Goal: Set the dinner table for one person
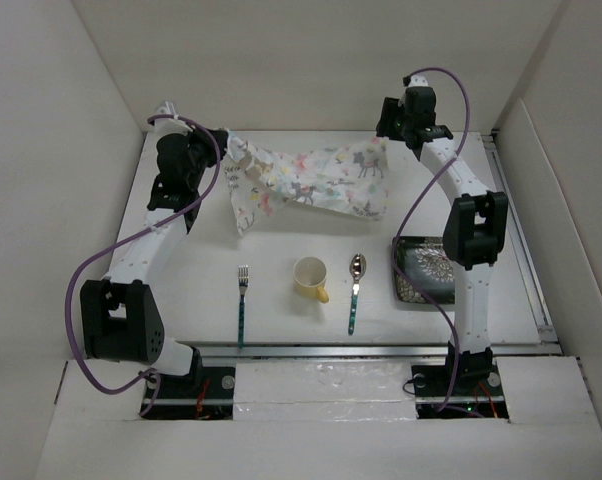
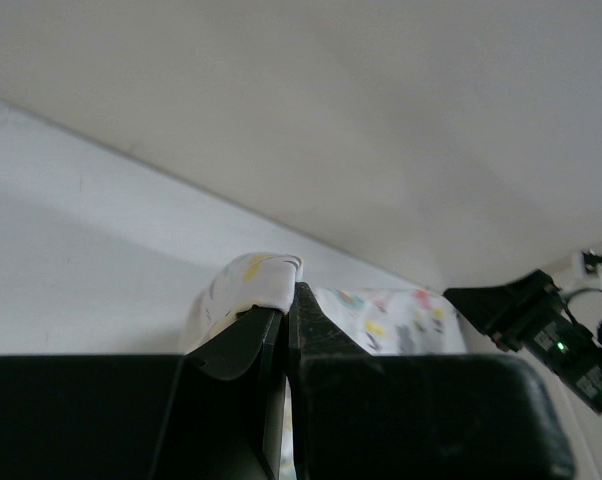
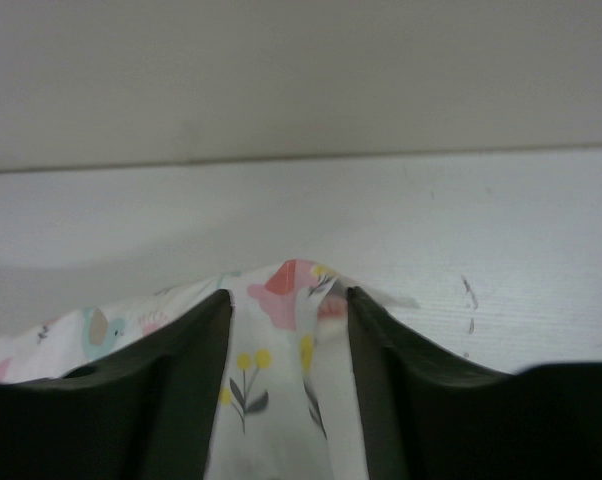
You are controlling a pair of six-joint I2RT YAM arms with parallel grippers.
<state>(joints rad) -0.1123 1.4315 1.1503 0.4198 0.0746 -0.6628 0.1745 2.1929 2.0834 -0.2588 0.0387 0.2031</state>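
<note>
- Both arms reach to the far side of the worktop (image 1: 281, 320), the placemat (image 1: 311, 185) stretched between them but held only by the left one, its middle sagging and its left end hanging in a fold.
- The left tool (image 1: 224, 145) is clamped tight on one corner of the cloth; the left wrist view shows the fabric pinched between nearly touching jaws.
- The right tool (image 1: 391, 138) is open at the opposite corner; in the right wrist view its jaws stand wider apart, with loose cloth showing between them.
- Risk: that looser-looking hold could let the corner slip if the arms pull apart further, dropping the mat crumpled.
- Risk: lowering unevenly would likely leave creases, since the left end is already folded over.
- Risk: dragging the mat towards the near side could sweep the fork (image 1: 242, 300), the yellow cup (image 1: 310, 277) or the spoon (image 1: 355, 290), all lying just in front; the patterned plate (image 1: 421, 270) sits under the right arm.
</note>
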